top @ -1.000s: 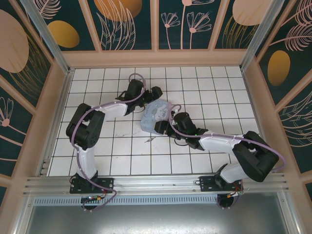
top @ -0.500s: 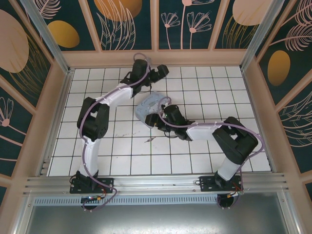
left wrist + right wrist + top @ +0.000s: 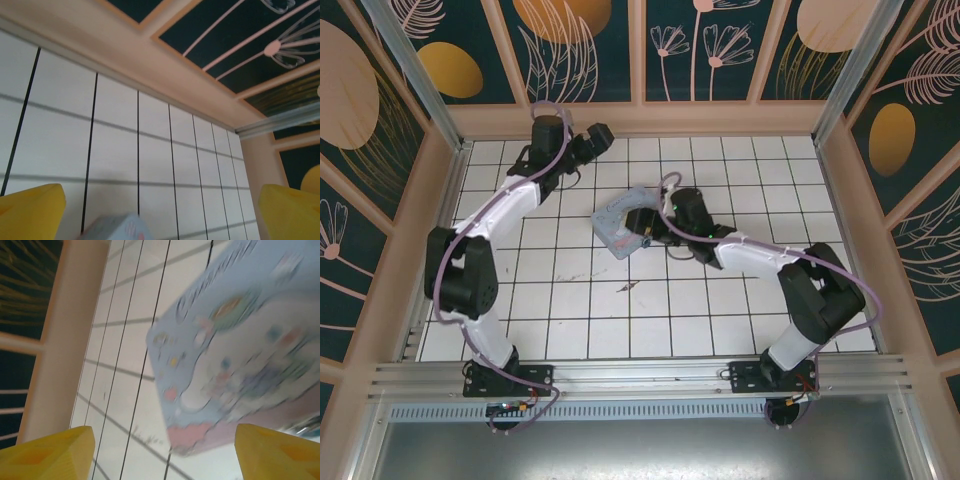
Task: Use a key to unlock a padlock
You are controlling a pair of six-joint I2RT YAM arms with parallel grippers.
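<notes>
Left gripper (image 3: 601,134) is a little left of the counter's centre, close to the back wall. On its wrist view (image 3: 160,212) the yellow fingers (image 3: 30,212) are spread wide with only tiles between them, so it's open. A pale blue corner (image 3: 117,227) pokes in at the bottom edge.

Right gripper (image 3: 650,224) is at the right edge of the pale blue cartoon box (image 3: 623,222), mid-counter. On its wrist view (image 3: 164,452) the fingers (image 3: 50,450) are wide apart with the box (image 3: 240,340) just ahead, blurred and looking tilted. I see no clamp on it, so I call it open.

Padlock: I can't pick it out for sure. A tiny dark speck (image 3: 628,287) lies on the counter nearer me than the box, too small to identify.
</notes>
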